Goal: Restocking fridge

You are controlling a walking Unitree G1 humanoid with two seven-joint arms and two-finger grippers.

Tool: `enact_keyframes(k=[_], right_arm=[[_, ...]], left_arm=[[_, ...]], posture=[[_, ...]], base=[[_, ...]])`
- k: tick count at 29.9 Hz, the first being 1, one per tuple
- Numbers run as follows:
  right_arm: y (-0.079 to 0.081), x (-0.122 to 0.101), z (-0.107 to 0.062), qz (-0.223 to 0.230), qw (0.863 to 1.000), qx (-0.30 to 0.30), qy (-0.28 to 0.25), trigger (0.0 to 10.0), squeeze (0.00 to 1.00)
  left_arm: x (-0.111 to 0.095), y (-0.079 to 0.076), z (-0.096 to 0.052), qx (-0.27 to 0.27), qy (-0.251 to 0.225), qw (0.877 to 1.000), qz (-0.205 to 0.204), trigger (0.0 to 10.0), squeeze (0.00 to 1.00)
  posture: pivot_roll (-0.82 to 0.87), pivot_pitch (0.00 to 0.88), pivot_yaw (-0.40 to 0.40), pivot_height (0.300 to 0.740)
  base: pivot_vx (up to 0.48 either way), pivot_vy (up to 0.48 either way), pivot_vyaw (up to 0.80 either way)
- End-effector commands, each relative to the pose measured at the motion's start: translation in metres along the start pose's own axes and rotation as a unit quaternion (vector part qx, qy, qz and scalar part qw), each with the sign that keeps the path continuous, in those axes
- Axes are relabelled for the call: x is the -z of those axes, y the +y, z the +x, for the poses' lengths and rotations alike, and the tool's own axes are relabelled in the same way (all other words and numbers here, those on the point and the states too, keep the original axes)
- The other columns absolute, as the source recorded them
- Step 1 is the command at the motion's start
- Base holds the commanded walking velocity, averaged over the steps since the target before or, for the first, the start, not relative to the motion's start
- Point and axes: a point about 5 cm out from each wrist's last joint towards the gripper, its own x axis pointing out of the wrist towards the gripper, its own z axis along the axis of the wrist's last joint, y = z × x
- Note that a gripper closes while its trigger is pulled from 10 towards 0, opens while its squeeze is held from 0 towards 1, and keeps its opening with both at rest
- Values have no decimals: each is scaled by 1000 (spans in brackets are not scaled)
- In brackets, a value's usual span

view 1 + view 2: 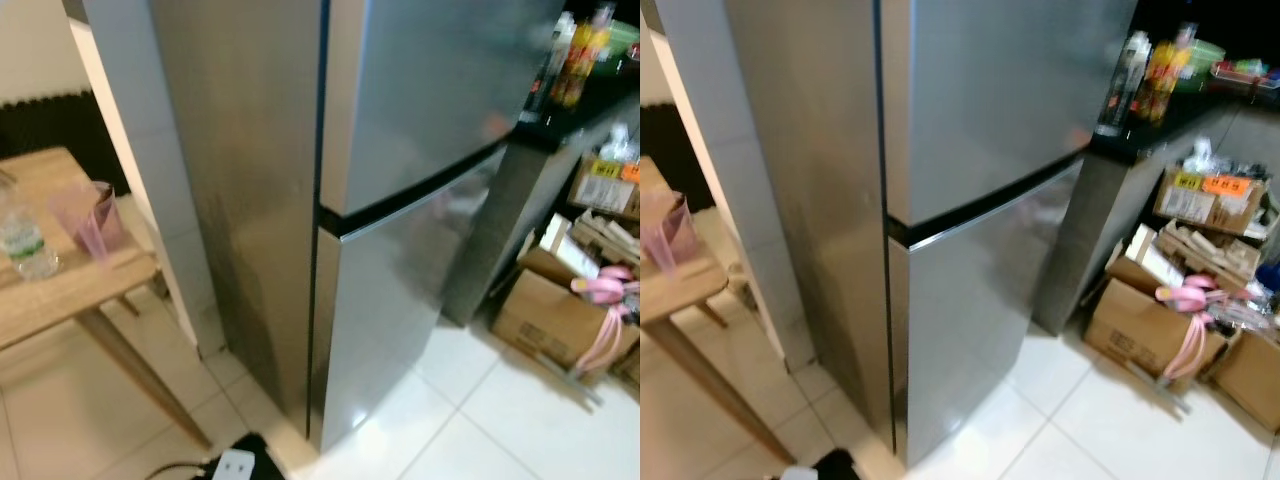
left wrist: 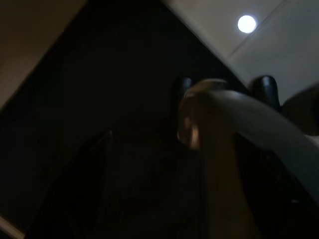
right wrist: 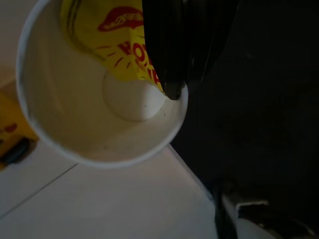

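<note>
- Refrigerator (image 1: 400, 200): a two-door stainless-steel unit stands upright on the white tiled floor (image 1: 470, 420); both doors are closed, and a dark seam separates the upper door from the lower one.
- Wooden surface (image 1: 60, 290): stands to the robot's left of the refrigerator, well apart from it. It carries a clear plastic bottle (image 1: 22, 240) and, near it, a pink translucent cup (image 1: 92, 218).
- Dark surface (image 1: 1160, 125): lies to the right of the refrigerator, holding upright bottles (image 1: 1155, 75) and a green container (image 1: 1202, 55).
- Cardboard boxes (image 1: 1145, 325): piled on the floor below the dark surface; a pink ribbon-like item (image 1: 1188, 300) lies on the nearest box.
- Right end effector (image 3: 169, 55): a black finger (image 3: 169, 45) lies against the white paper cup (image 3: 89, 119), seen from above, with yellow and red print on its side. How far the fingers are apart cannot be told.
- Left end effector (image 2: 224, 89): its two black fingertips (image 2: 265, 88) stand apart either side of a pale rounded object (image 2: 219, 119); the view is very dark, and whether the fingers touch it cannot be told. A round spot of light (image 2: 246, 23) shines on the floor tiles below.
</note>
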Motion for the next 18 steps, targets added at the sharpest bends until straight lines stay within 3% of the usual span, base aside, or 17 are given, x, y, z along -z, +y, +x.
enact_keyframes(k=[1, 8, 18], right_arm=[[-1, -13, 1, -3, 1000, 2, -23, 10000, 0], [-4, -9, 0, -2, 1000, 14, -20, 10000, 0], [-12, 2, -2, -3, 999, 51, 1, 10000, 0]], left_arm=[[3, 1, 0, -2, 6, 1000, 1, 10000, 0], [1, 0, 0, -1, 3, 1000, 1, 10000, 0], [0, 0, 0, 8, -2, 1000, 2, 10000, 0]], posture=[[-80, 0, -20, 740], [-80, 0, -20, 740], [-79, 0, -21, 740]], base=[[0, 0, 794], [0, 0, 794], [0, -34, 0]])
